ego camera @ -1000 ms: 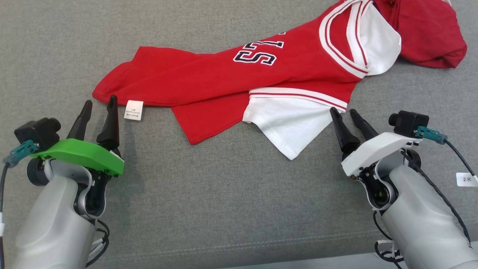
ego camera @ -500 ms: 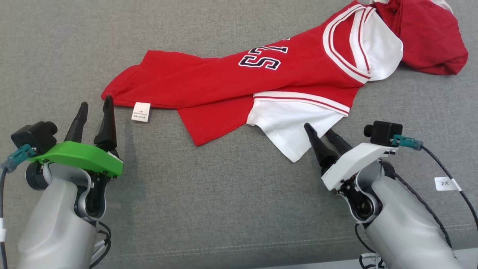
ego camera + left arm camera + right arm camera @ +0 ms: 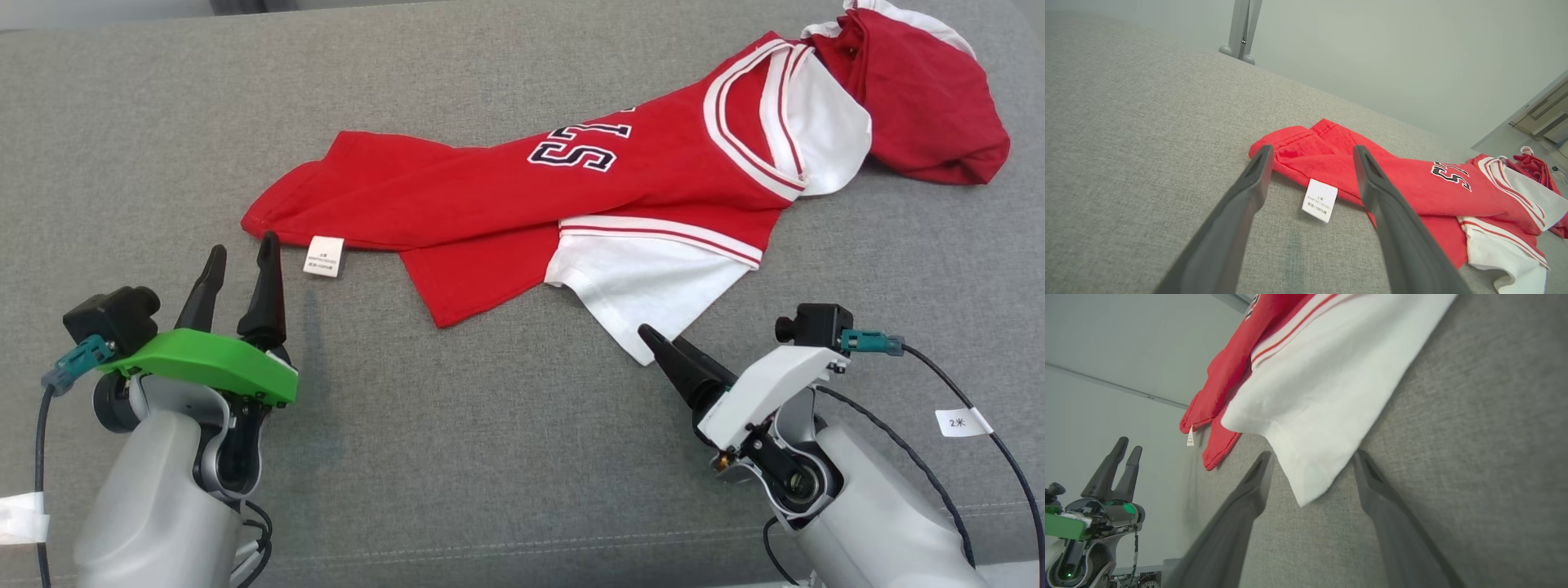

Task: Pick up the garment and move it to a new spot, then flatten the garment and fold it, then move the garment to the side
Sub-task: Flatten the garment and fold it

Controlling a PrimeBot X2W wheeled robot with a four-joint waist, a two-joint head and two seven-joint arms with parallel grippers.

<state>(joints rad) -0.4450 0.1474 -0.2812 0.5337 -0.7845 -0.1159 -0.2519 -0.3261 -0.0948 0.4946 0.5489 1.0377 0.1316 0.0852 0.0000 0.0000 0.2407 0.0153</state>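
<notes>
Nearest, the left tool [image 3: 242, 243] and right tool [image 3: 660, 339] stand wide and empty over the grey bench [image 3: 490, 457]. Just beyond them the jersey [image 3: 490, 188] lies rumpled, with its red hem [image 3: 269, 214] at the left tips and its white sleeve [image 3: 645, 282] corner between the right's. For a clean lift, sink both low, bite past the stitched edges, and close together.

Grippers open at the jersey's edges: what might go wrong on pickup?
The left gripper points at the care label and may pinch it alone, missing the hem.
The right gripper straddles only the white sleeve at its tip; that thin bite could slip.
The garment is bunched at its far end and may lift twisted.
</notes>
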